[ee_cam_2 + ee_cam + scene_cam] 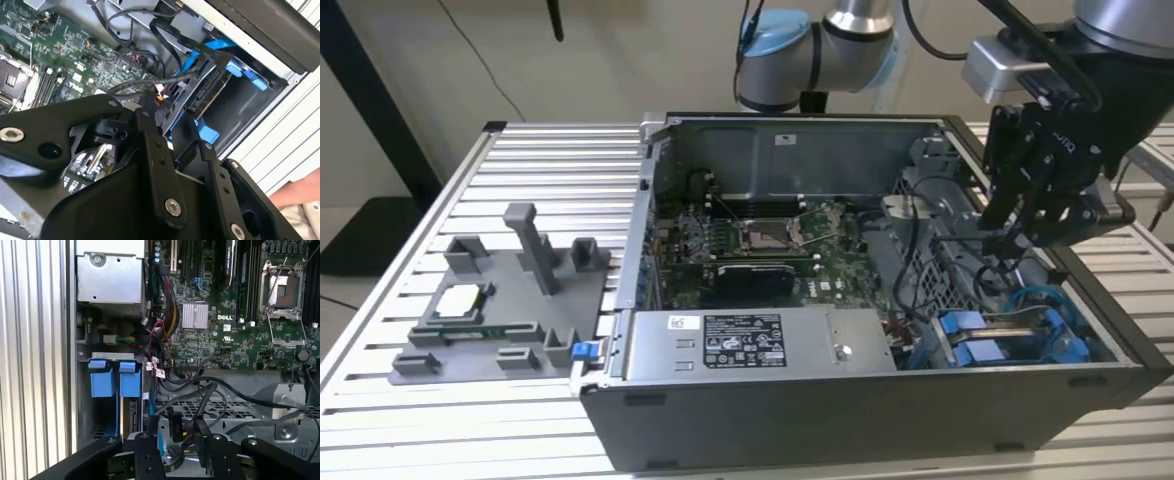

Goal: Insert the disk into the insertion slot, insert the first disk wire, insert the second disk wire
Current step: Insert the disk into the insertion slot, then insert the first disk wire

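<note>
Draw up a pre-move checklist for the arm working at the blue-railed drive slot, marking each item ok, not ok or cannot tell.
1. Disk in the insertion slot: ok, it sits between the blue rails.
2. Gripper over the slot end of the case: ok.
3. Gripper holding a wire: cannot tell.
4. Wire plugged into the disk: cannot tell.
5. Black wires clear of the gripper: not ok, they cross right beside it.
6. People clear: not ok, a person's arm lies beside the case.
</note>
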Available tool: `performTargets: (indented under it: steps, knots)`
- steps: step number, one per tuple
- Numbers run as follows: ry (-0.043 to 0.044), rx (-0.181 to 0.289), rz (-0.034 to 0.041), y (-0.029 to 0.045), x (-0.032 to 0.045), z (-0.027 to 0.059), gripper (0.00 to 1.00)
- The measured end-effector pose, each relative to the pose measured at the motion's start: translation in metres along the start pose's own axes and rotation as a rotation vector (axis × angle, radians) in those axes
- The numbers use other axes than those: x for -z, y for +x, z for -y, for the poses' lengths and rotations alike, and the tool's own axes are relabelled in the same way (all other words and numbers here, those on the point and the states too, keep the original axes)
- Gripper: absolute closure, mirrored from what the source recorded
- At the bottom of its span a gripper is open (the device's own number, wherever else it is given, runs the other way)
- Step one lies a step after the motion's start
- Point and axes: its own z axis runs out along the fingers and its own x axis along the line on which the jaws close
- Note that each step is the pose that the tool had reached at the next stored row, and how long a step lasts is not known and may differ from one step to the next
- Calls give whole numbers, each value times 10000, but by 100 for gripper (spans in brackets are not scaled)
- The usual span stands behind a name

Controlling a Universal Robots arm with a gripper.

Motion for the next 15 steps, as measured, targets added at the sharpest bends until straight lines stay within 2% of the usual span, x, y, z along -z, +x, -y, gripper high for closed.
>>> performTargets:
  steps: [1, 4, 5, 10, 15]
  knots:
    - [1, 3, -21, -1, -4, -1, 0]
    - [1, 6, -170, -1, -5, -14, 0]
    - [1, 7, -199, -1, -5, -20, 0]
    - [2, 7, -202, 0, -4, -59, 0]
    - [1, 32, -204, -2, -3, -56, 0]
